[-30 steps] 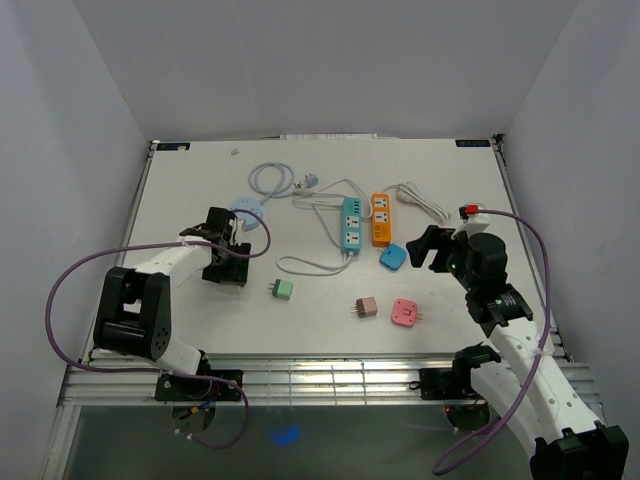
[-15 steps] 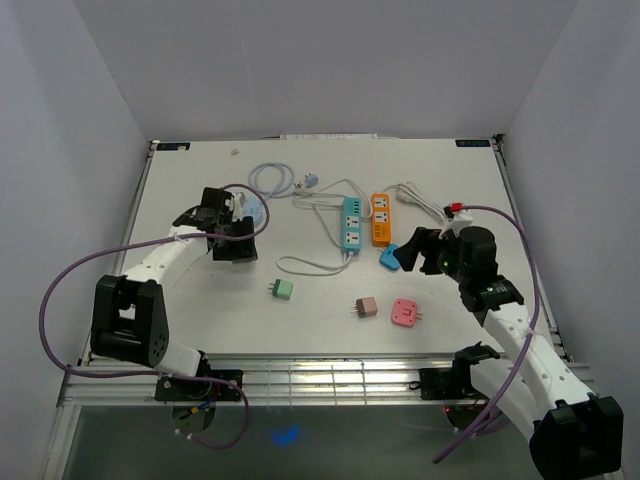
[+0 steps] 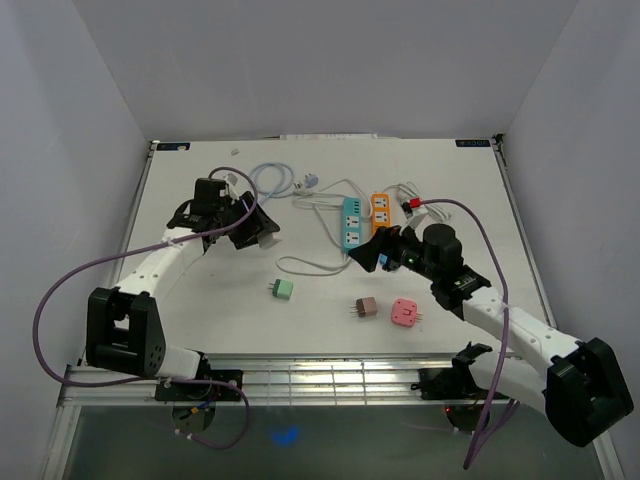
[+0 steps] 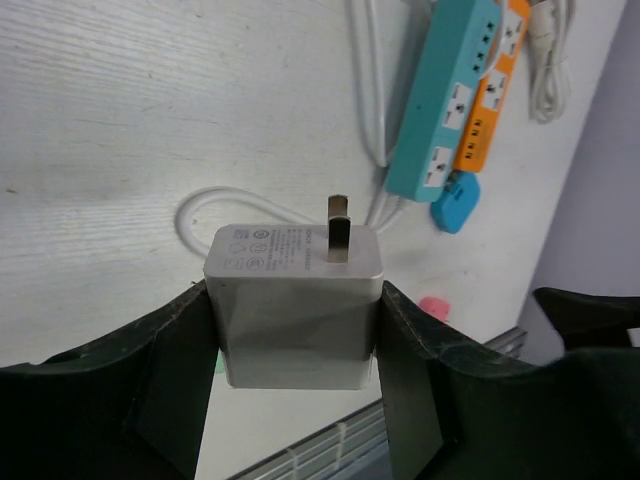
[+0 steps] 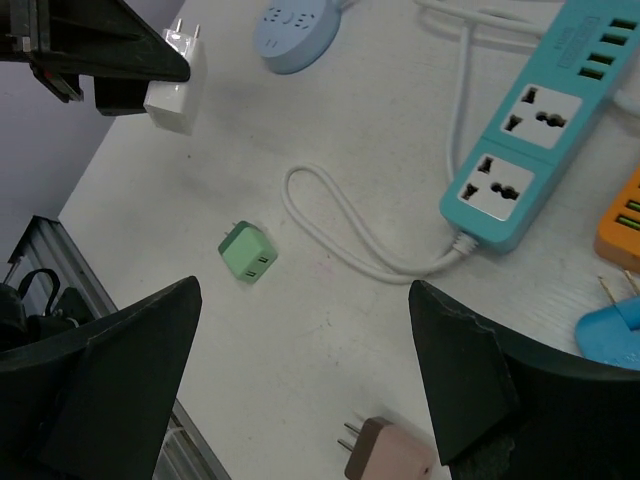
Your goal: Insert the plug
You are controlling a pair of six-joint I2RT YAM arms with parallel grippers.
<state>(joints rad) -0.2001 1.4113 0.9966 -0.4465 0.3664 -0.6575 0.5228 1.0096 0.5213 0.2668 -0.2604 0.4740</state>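
One white plug (image 4: 295,275) is pinched between the fingers of the left tool (image 4: 296,320), lifted off the bench (image 3: 200,300) with its prongs pointing away. Fine grey print covers its prong face, too small to read. Ahead, the teal power strip (image 4: 445,110) and the orange strip (image 4: 490,95) lie side by side, with a white cable loop (image 4: 230,205) on the bare bench beside the teal one. The right tool (image 5: 305,330) hangs spread wide near a blue plug (image 5: 625,320). A green adapter (image 5: 247,253) lies alone in open room.
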